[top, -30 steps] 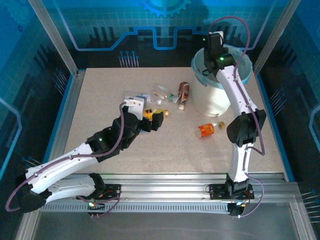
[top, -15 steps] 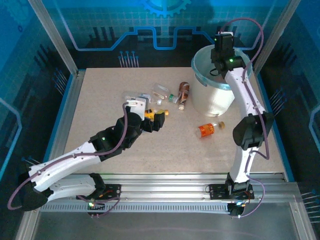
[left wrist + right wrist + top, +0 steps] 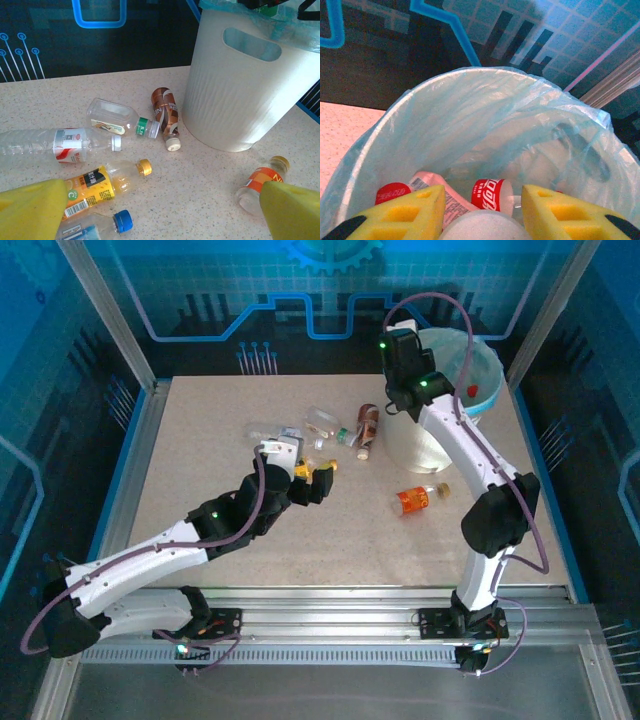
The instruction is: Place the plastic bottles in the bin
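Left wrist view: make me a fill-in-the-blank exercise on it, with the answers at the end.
The bin has a light ___ liner over its rim. The clear bottle lying left of the brown-labelled bottle has a ___ cap. The left gripper is ___, not shut.
Answers: blue; green; open.

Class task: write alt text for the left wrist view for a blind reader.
Six plastic bottles lie on a speckled table beside a tall white bin. The left gripper, wide open, shows its yellow fingers at the bottom corners.
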{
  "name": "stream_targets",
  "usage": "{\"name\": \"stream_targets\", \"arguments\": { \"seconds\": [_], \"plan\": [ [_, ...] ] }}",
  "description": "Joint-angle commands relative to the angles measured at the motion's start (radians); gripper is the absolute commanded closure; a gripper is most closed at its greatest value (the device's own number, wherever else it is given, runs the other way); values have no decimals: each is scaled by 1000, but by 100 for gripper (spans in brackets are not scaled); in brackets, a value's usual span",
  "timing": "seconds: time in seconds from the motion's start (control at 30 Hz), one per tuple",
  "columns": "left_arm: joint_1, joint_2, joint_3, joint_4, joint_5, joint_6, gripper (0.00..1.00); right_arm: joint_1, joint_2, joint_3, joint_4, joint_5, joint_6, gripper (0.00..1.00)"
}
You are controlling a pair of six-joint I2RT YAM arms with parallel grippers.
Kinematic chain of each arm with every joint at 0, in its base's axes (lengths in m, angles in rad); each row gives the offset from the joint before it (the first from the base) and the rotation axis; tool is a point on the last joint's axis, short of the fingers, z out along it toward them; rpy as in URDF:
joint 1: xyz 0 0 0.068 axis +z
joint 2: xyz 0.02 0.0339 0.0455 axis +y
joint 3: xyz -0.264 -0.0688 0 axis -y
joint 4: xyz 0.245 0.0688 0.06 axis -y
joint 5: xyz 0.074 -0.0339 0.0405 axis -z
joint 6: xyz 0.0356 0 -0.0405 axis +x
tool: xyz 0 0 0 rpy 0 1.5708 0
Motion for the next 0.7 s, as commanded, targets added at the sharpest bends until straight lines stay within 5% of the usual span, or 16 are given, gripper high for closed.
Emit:
{"name": "stream_targets", "arguments": {
  "seconds": [0.0, 0.23, 0.67],
  "plan": [
    [6, -7, 30, -5, 3, -8, 1, 0, -48, -11, 51, 117, -111, 78],
    [6, -4, 30, -8, 7, -10, 1, -12, -122, -170, 218, 138, -196, 77],
    [6, 2, 22, -22, 5, -24, 1, -93, -228, -288, 263, -5, -98, 77]
  ]
}}
